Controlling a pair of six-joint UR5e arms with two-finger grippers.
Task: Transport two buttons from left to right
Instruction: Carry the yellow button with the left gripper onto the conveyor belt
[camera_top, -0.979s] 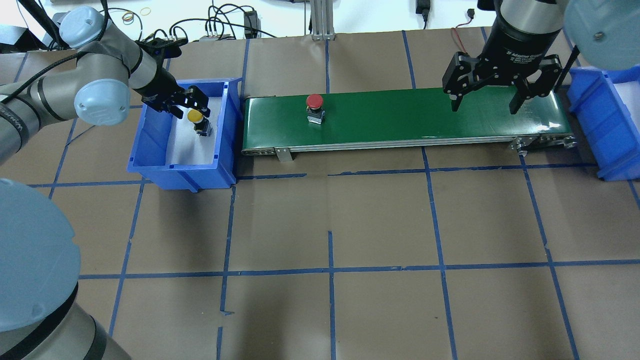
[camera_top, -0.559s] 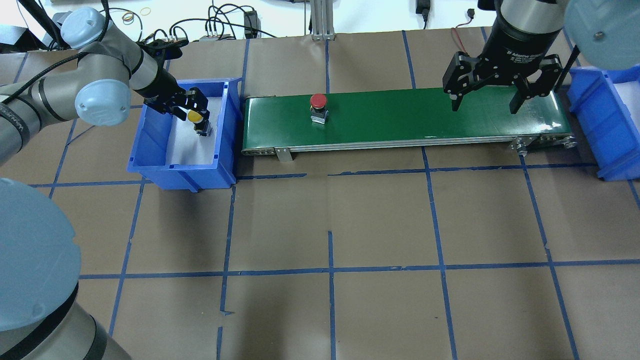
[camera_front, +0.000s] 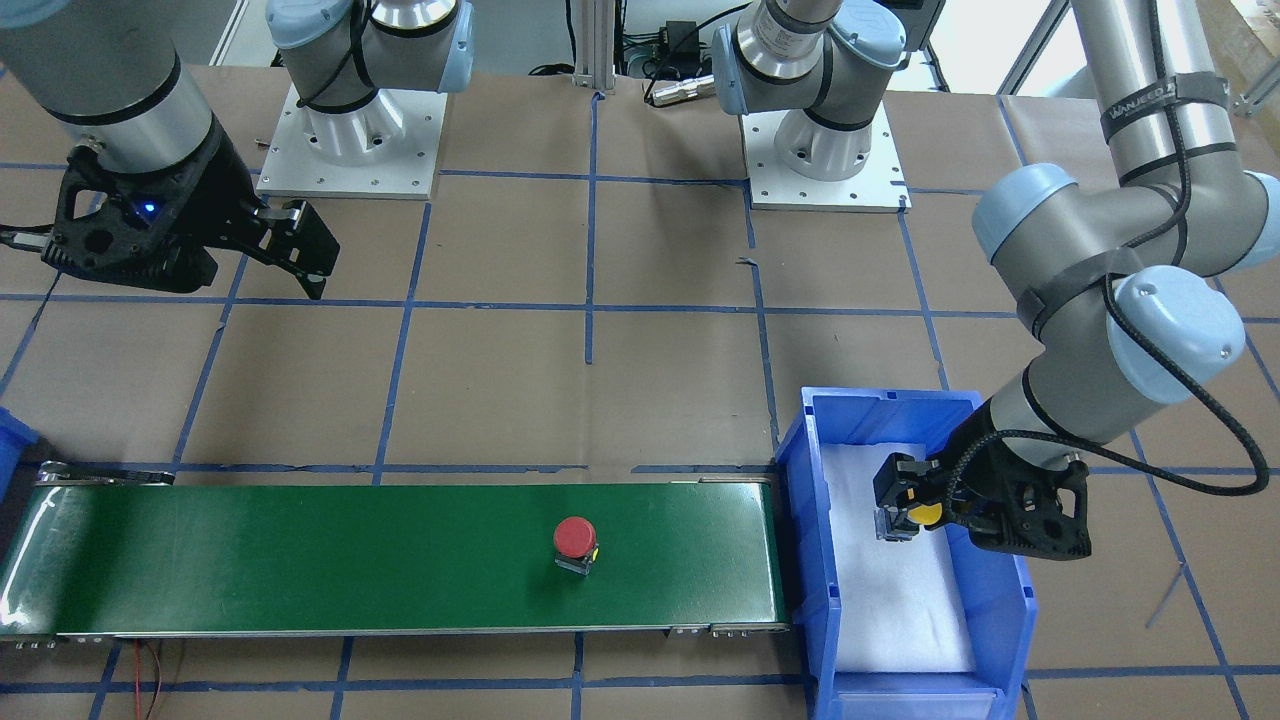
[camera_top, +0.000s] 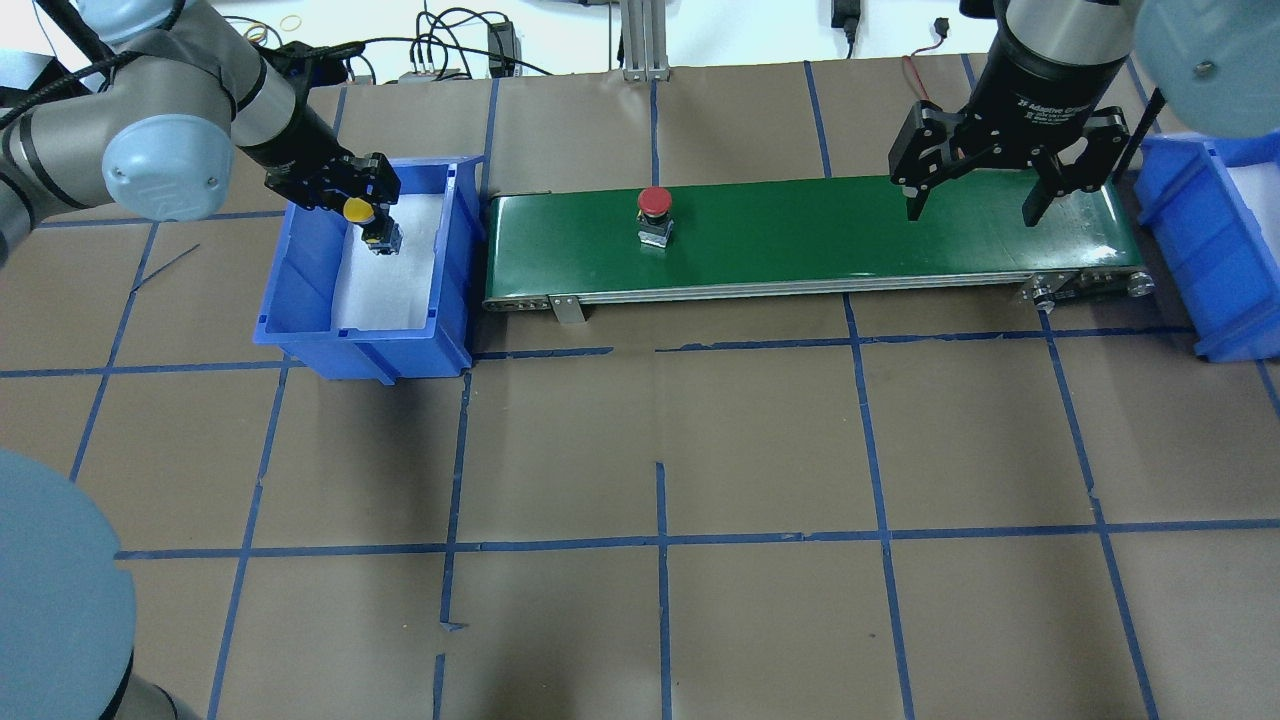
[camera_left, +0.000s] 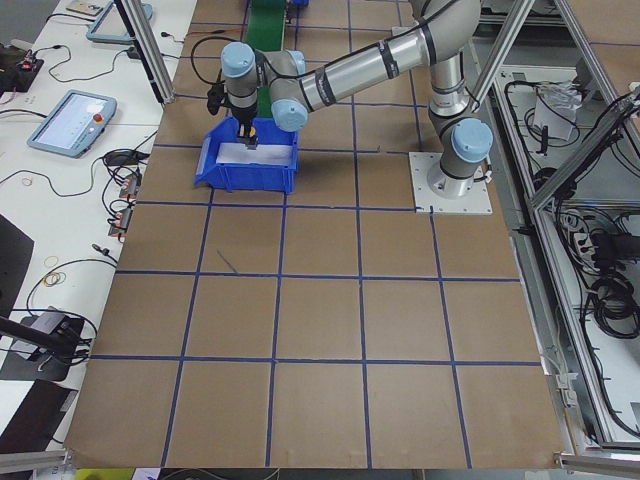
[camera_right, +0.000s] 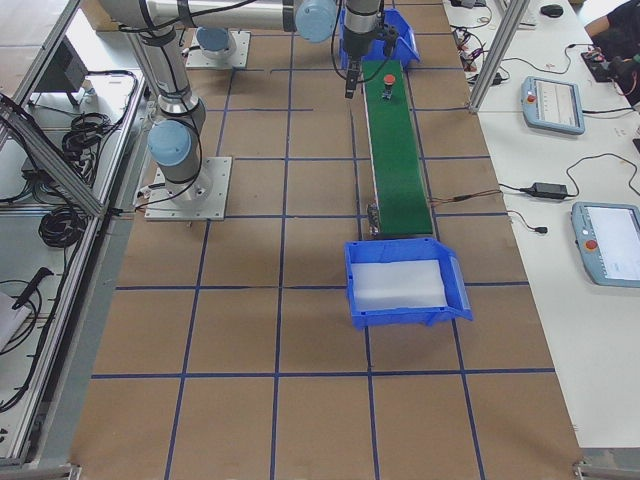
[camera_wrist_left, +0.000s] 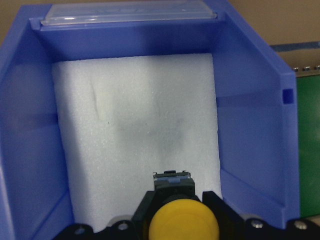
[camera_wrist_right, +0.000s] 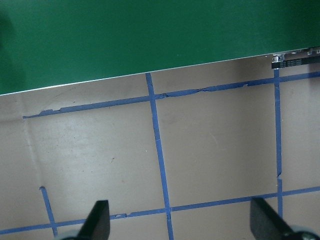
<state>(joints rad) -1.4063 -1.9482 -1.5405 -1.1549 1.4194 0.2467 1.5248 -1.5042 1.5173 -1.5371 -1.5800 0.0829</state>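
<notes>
The yellow-capped button is gripped by my left gripper and hangs above the white foam inside the left blue bin. It also shows in the front view and the left wrist view. The red-capped button stands upright on the green conveyor belt, left of its middle; it shows in the front view too. My right gripper is open and empty above the table in front of the belt's right part.
A second blue bin with white foam stands past the belt's right end. Brown paper with blue tape lines covers the table. Cables lie along the far edge.
My left gripper has closed on the yellow-capped button and lifted it up and back within the bin. The red-capped button has travelled a little to the right on the belt. The right gripper has stayed put.
</notes>
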